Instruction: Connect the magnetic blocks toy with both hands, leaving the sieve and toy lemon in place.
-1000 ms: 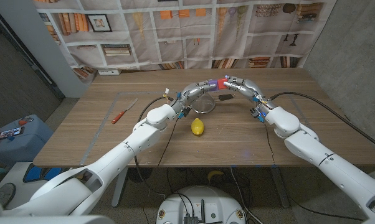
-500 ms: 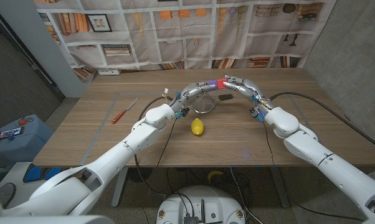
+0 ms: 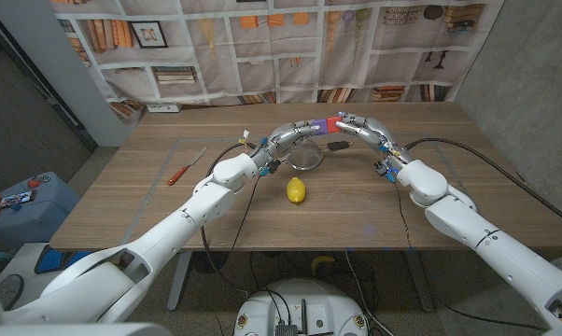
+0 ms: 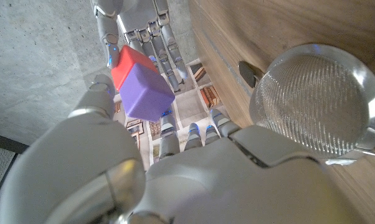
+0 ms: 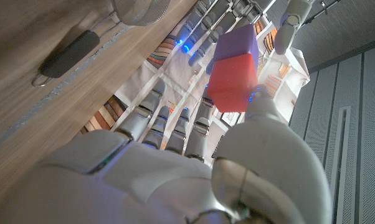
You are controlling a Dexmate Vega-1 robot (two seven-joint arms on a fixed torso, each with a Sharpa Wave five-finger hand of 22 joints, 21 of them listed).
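A purple block (image 3: 316, 124) and a red block (image 3: 331, 124) sit joined face to face, lifted above the table over the sieve (image 3: 306, 149). My left hand (image 3: 290, 133) grips the purple block (image 4: 146, 93) and my right hand (image 3: 354, 126) grips the red block (image 5: 232, 88). The two hands meet fingertip to fingertip at the middle back of the table. In the left wrist view the red block (image 4: 131, 66) sits just beyond the purple one. The round metal sieve (image 4: 315, 98) lies on the wood beneath. A yellow toy lemon (image 3: 297, 190) lies nearer me, in front of the sieve.
A red-handled knife (image 3: 185, 168) lies on the table's left side. The sieve's dark handle (image 3: 337, 145) points toward my right arm. Cables trail along both forearms. A printed bookshelf backdrop (image 3: 281, 47) hangs behind the table's far edge.
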